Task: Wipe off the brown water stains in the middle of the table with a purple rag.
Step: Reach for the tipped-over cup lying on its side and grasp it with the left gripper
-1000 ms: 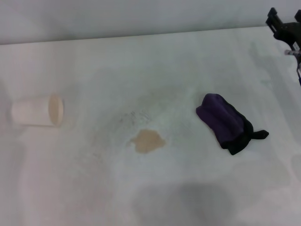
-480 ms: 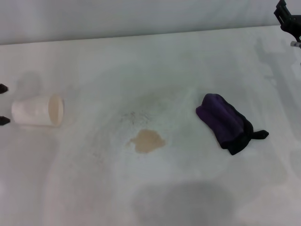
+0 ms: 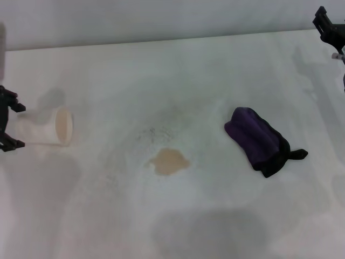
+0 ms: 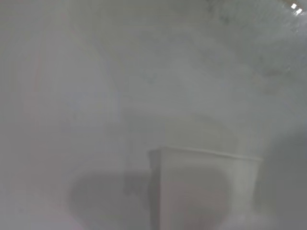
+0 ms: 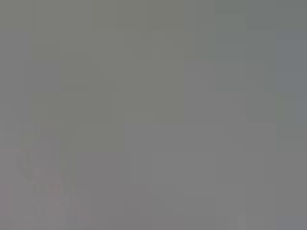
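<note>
Two hands in view | left hand (image 3: 7,125) spread wide around white cup (image 3: 51,127), far left | right hand (image 3: 330,29) far right, grip unclear | purple rag (image 3: 259,140) untouched, right of brown water stains (image 3: 169,161) mid-surface (image 3: 178,70) | step: pre-grasp; next: left hand must close on cup.
</note>
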Motion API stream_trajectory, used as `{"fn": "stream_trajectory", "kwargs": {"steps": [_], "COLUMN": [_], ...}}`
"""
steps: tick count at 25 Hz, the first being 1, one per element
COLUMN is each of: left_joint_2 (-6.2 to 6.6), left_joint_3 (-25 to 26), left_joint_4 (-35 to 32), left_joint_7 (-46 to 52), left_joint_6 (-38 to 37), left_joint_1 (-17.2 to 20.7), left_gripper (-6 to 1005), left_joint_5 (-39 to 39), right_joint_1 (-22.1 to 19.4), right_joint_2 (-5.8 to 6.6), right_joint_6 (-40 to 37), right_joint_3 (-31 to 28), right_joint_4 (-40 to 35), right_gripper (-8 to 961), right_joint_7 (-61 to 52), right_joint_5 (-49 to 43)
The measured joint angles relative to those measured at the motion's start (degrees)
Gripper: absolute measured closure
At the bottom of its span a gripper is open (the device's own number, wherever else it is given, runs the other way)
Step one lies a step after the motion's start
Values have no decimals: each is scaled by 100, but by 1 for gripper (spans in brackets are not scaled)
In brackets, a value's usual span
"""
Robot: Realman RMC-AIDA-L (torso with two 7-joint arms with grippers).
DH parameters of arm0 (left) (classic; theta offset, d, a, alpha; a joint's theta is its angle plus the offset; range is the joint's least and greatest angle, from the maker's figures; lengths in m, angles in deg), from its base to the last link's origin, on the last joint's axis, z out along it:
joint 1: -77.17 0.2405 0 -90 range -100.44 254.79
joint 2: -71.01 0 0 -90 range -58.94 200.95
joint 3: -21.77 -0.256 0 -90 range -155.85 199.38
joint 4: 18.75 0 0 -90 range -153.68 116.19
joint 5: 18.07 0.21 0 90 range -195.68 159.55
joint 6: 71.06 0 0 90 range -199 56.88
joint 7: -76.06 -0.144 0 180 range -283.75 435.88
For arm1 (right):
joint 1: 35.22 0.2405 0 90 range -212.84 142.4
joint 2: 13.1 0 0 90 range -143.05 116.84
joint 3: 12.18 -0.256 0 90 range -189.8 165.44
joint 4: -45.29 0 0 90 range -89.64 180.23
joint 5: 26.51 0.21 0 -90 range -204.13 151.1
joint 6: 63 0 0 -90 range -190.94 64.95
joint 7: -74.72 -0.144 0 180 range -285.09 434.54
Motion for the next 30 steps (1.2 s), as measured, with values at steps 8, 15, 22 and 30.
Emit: {"fn": "stream_trajectory", "kwargs": {"steps": [8,15,22,30], "left_joint_2": [-76,-99,-128,-160], "left_joint_3": [8,9,18,18], "left_joint_4": [-225,-495,-615,-780], "left_joint_7": [-148,-184,-376,-458], "left_joint_6": [286,598,807,969], "left_joint_1": [29,115,205,281], "left_gripper": [124,124,123,164], "left_joint_5": [-56,-105,-332,-349], "right_joint_1": [-9,-9,-9,4], "right_joint_2": [-12,-16,-15,-7], "right_joint_6": [0,-25,-41,-41], "right_joint_3": [0,0,0,1], "right_joint_4": [33,34,40,40], "right_gripper": [145,144,144,144], "right_joint_7": [-3,-6,-6,-75], "right_joint_5": [0,0,0,0]}}
